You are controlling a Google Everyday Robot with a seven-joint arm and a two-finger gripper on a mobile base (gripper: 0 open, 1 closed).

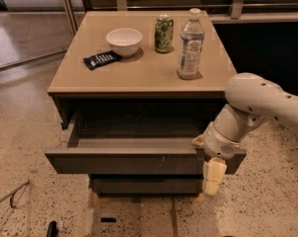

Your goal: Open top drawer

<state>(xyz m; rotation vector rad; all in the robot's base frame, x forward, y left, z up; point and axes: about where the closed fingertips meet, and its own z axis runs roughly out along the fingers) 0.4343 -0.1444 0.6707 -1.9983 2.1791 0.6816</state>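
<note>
Your gripper (211,177) is at the right end of the drawer (134,163), open astride its front panel. One pale finger (214,174) hangs down the outside face; the other is hidden behind the panel. The drawer stands pulled out from under the top (139,78). The arm (257,100) covers the panel's right corner, and the drawer's inside is too dark to read.

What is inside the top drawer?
The top drawer is pulled out; only its dark floor shows in the visible part. Its rear lies in shadow under the tabletop, so unseen. The tool is at the drawer front's right end.
</note>
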